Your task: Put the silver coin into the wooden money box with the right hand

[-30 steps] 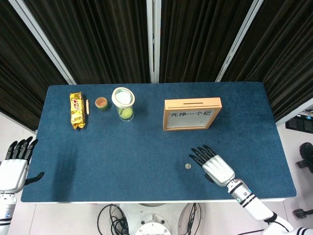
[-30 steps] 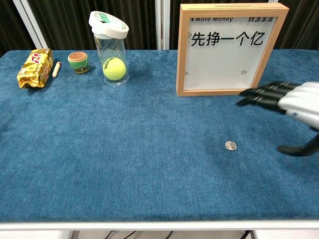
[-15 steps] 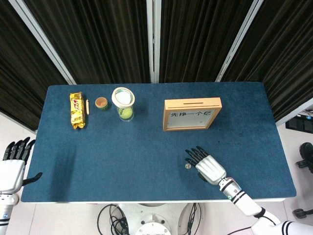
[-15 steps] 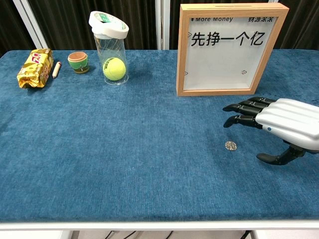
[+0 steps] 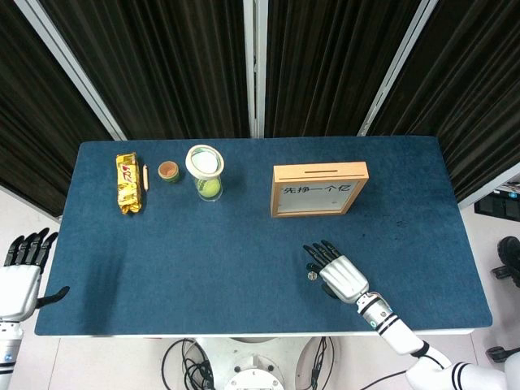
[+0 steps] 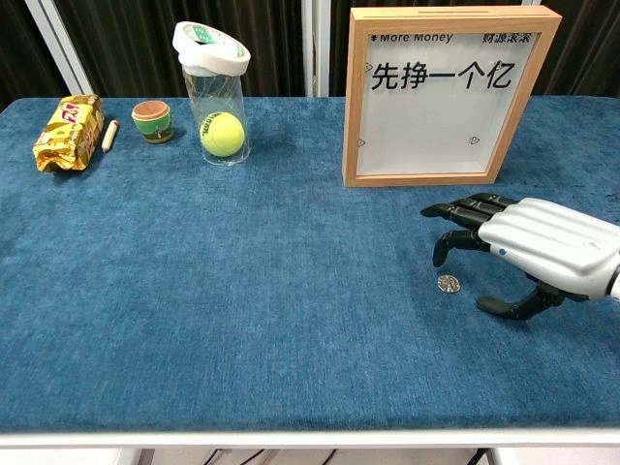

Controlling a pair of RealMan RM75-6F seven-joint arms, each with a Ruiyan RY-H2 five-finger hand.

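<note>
Hovering low, right hand (image 6: 528,254) spreads its dark fingers (image 6: 455,244) wide, holding nothing. Small round silver coin (image 6: 448,283) lies flat on blue cloth-covered table (image 6: 242,291), just under the fingertips. Light wooden-framed money box (image 6: 441,95) stands upright beyond the hand.

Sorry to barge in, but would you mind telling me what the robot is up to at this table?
The right hand hovers just above the silver coin lying on the blue table, fingers spread and holding nothing. The coin is meant for the wooden money box, which stands upright behind it, apart from the hand. The left hand hangs off the table's edge, open and idle.
</note>
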